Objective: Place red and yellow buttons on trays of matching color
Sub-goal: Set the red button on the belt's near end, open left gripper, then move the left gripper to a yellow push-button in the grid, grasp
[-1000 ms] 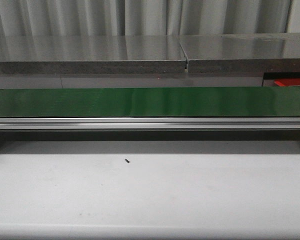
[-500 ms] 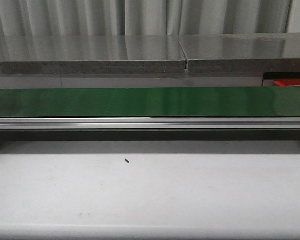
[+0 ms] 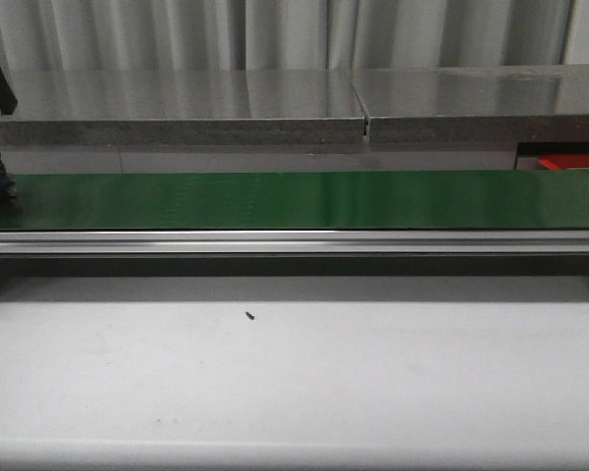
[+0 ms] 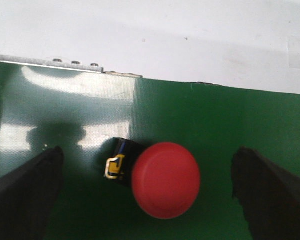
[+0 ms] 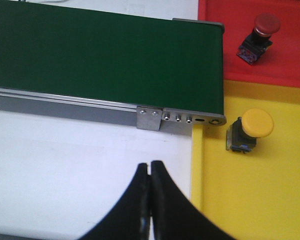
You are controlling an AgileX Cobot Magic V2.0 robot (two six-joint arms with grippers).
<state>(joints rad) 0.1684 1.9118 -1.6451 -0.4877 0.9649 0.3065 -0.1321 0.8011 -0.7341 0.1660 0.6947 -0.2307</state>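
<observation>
At the belt's left end, your left gripper hangs spread wide astride a red button lying on the green belt, just released. Toward the belt's right end, one red button sits on the red tray, one yellow button on the yellow tray. Your right gripper hovers pinched together, empty.

Glossy green belt, brushed-metal rail.
</observation>
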